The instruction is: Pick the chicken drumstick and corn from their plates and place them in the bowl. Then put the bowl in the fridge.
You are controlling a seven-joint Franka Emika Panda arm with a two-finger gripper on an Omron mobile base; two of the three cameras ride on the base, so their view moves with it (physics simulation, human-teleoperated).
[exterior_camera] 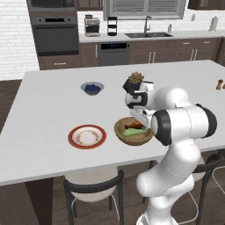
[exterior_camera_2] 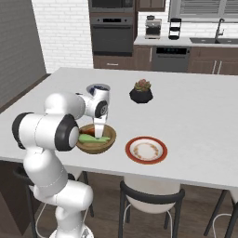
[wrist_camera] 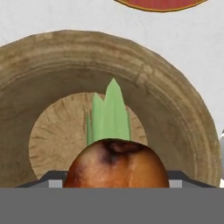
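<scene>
Hand view: the glossy orange-brown chicken drumstick (wrist_camera: 116,162) sits between the gripper (wrist_camera: 116,181) fingers, apparently clamped. The pale green corn (wrist_camera: 110,114) lies inside the round wooden bowl (wrist_camera: 183,109), near the island's front edge.

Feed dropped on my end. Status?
Gripper low over wooden bowl, jaws flanking drumstick. Corn in bowl. Plate empty. Nothing blocking.

You'll see the bowl (wrist_camera: 175,100) is light brown wood, matt, with visible grain and a rough rim. The drumstick (wrist_camera: 116,164) looks glossy orange-brown with a dark scorch. The corn (wrist_camera: 109,116) husk is smooth pale green. The counter (exterior_camera: 52,96) is matt off-white; the plate (exterior_camera_2: 146,150) has a smooth red rim.
</scene>
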